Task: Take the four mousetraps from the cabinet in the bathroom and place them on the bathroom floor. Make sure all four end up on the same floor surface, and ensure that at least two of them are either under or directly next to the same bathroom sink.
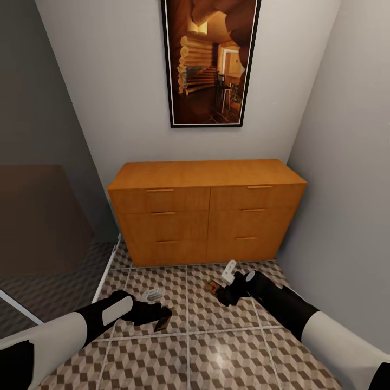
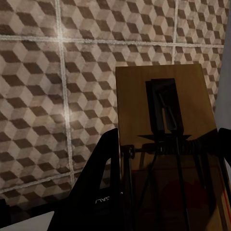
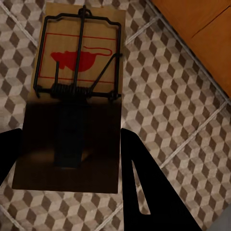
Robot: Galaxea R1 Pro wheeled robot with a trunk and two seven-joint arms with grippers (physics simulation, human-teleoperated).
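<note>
The orange-brown cabinet (image 1: 206, 208) stands against the back wall with all its drawer fronts closed. Low over the cube-patterned bathroom floor (image 1: 216, 346), my left gripper (image 1: 161, 319) is shut on a mousetrap (image 1: 163, 325). In the left wrist view this brown mousetrap (image 2: 163, 106) sits between the dark fingers (image 2: 103, 163) of the gripper (image 2: 168, 137). My right gripper (image 1: 221, 288) is shut on a second mousetrap (image 1: 212, 285). The right wrist view shows that mousetrap (image 3: 79, 72), with a red mouse print and wire spring, held by the gripper (image 3: 72, 137). The sink is out of view.
A grey wall (image 1: 346, 189) closes the right side near the cabinet's end. A dark glass panel (image 1: 43, 216) with a white floor rail (image 1: 105, 271) borders the left. A framed picture (image 1: 211, 59) hangs above the cabinet. Open tiles lie between me and the cabinet.
</note>
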